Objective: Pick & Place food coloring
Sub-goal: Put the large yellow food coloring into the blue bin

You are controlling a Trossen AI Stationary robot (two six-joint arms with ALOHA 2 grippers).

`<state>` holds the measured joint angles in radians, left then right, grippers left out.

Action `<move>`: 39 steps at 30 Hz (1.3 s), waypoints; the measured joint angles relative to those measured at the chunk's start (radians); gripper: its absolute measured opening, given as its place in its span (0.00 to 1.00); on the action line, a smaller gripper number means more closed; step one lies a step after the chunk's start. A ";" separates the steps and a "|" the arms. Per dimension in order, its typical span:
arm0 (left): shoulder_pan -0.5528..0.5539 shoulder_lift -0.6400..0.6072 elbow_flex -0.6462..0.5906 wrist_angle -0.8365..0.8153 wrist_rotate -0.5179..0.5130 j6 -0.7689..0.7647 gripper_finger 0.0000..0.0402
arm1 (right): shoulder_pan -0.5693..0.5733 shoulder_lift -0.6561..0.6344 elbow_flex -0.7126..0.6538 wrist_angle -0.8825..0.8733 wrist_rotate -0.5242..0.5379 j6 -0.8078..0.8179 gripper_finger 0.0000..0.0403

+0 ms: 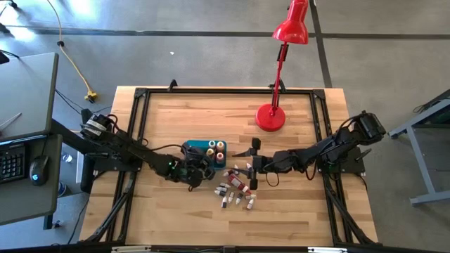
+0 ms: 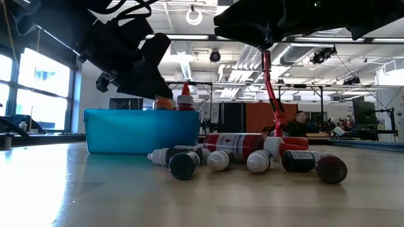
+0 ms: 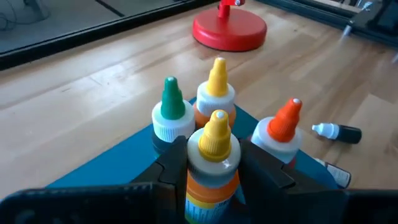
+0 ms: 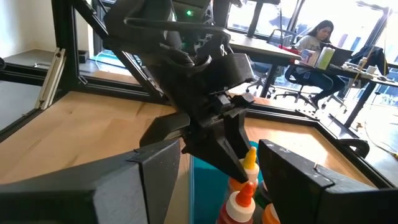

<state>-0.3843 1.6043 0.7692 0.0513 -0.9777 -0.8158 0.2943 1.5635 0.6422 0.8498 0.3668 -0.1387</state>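
Observation:
My left gripper [image 1: 193, 169] [image 3: 214, 171] is at the teal-blue tub [image 1: 199, 145] [image 2: 139, 129], part open around a yellow-capped food coloring bottle [image 3: 215, 149]. Three more bottles stand upright in the tub, capped green [image 3: 170, 109], yellow [image 3: 216, 84] and orange [image 3: 283, 124]. Several other bottles [image 1: 235, 186] [image 2: 252, 157] lie on their sides on the table to the tub's right. My right gripper [image 1: 253, 164] [image 4: 217, 180] hovers open over this pile, facing the tub and the left gripper [image 4: 199, 81]. My left gripper has the yellow-capped bottle between its two fingers [image 3: 171, 165], on the body just below the white collar [image 3: 211, 180]. The bottle stands upright between the fingers, over the tub's inside. Its bottom is hidden by the gripper, so whether it rests on the tub floor cannot be told.
A red desk lamp stands with its round base [image 1: 271, 117] [image 3: 229, 28] on the far part of the table. A black frame [image 1: 140, 140] runs around the tabletop. Bare wood lies near and left of the tub. A person [image 4: 317, 34] sits in the room behind.

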 joint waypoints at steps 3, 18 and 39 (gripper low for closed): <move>0.000 0.000 0.000 0.000 0.025 0.000 0.26 | 0.000 0.000 0.000 0.000 0.000 0.000 0.53; 0.020 0.000 0.001 0.009 0.017 0.055 0.44 | 0.000 0.000 0.000 0.000 -0.030 0.000 0.52; -0.041 -0.076 0.374 -0.332 0.476 0.581 0.44 | -0.001 -0.042 0.074 -0.255 -0.007 0.173 0.52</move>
<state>-0.4255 1.5286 1.1430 -0.2808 -0.5017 -0.2352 0.2936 1.5215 0.7161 0.5948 0.3599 0.0342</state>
